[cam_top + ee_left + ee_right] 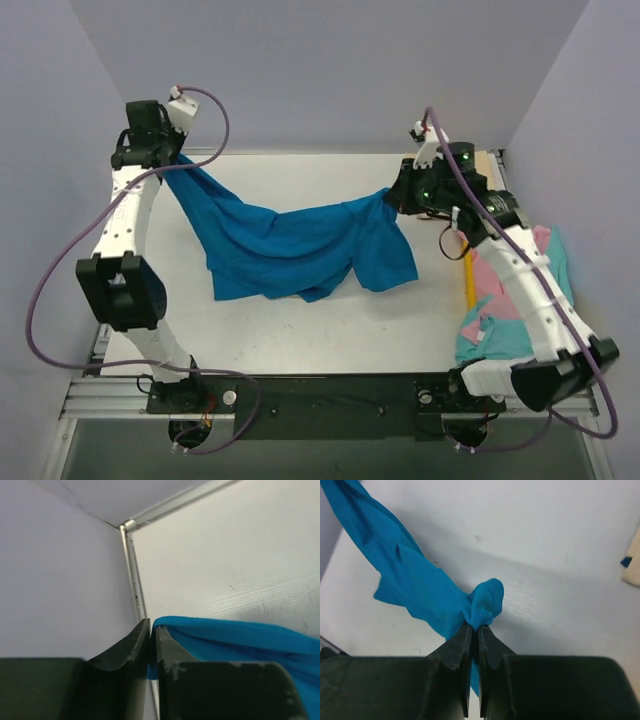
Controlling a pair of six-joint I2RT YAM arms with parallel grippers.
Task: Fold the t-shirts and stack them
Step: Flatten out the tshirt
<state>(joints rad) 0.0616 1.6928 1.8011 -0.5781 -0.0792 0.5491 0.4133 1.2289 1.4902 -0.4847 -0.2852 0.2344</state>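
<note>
The bright blue t-shirt (pixel 290 245) hangs stretched between both grippers above the white table, its middle sagging onto the table. My left gripper (pixel 168 158) is shut on one end of it at the far left; the left wrist view shows blue cloth (pixel 240 640) pinched between the fingers (pixel 172 645). My right gripper (pixel 392 197) is shut on the other end at the far right; the right wrist view shows a bunched knot of blue cloth (pixel 482 605) at the fingertips (pixel 487 642). Pink (pixel 490 285) and teal (pixel 500 335) t-shirts lie at the right. The beige t-shirt shows partly behind the right gripper.
A yellow tray (pixel 467 280) edge shows at the right under the right arm, with the pink and teal cloth on it. Grey walls enclose the table on the left, back and right. The table's far left corner (pixel 125 526) is close to the left gripper.
</note>
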